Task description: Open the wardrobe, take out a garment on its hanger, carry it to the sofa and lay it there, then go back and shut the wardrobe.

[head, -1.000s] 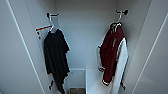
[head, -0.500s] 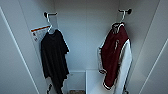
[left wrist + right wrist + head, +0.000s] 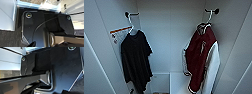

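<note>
Both my arms hang low, wrists tucked near the base.
I can't make out either gripper's fingers; my wrist cameras mostly catch my own dark plates.

A home-like room, likely a bedroom: an open white wardrobe [image 3: 169, 45] holds a jacket [image 3: 201, 57] and a black t-shirt [image 3: 135, 60] on hangers, with grey carpet [image 3: 8, 37] underfoot.

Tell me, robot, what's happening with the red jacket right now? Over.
Wardrobe open. Maroon jacket hanging on its white hanger, right side. Black t-shirt hangs left, apart from it. Hands: can't tell.
</note>
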{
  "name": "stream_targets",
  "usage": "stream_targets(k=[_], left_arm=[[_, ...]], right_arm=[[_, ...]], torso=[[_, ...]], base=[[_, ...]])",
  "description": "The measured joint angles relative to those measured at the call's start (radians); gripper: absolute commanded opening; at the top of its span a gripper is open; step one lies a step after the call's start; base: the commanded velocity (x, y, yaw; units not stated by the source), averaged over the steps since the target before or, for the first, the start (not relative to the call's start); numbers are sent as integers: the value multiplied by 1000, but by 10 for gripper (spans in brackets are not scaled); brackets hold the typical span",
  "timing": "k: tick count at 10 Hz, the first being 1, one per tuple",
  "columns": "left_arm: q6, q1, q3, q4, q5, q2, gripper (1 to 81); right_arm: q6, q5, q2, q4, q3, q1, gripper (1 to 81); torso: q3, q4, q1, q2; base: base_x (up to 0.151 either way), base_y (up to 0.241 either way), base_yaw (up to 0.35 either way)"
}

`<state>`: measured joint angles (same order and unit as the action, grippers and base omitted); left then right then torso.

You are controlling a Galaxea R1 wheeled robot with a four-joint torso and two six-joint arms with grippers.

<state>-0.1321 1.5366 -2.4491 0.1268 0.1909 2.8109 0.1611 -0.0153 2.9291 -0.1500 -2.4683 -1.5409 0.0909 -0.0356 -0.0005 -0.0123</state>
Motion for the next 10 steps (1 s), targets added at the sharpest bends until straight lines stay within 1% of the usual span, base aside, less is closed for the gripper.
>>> stream_targets(k=[3, 4, 10], left_arm=[[0, -6, 0, 0, 1, 3, 811], [0, -4, 0, 0, 1, 4, 811], [0, 1, 0, 0, 0, 3, 811]], right_arm=[[0, -3, 2, 0, 0, 7, 811], [0, -2, 2, 0, -1, 4, 811], [0, -1, 8, -1, -1, 1, 811]], torso=[[0, 0, 1, 0], [0, 0, 1, 0], [0, 0, 1, 0]], base=[[79, -79, 0], [66, 0, 0], [0, 0, 0]])
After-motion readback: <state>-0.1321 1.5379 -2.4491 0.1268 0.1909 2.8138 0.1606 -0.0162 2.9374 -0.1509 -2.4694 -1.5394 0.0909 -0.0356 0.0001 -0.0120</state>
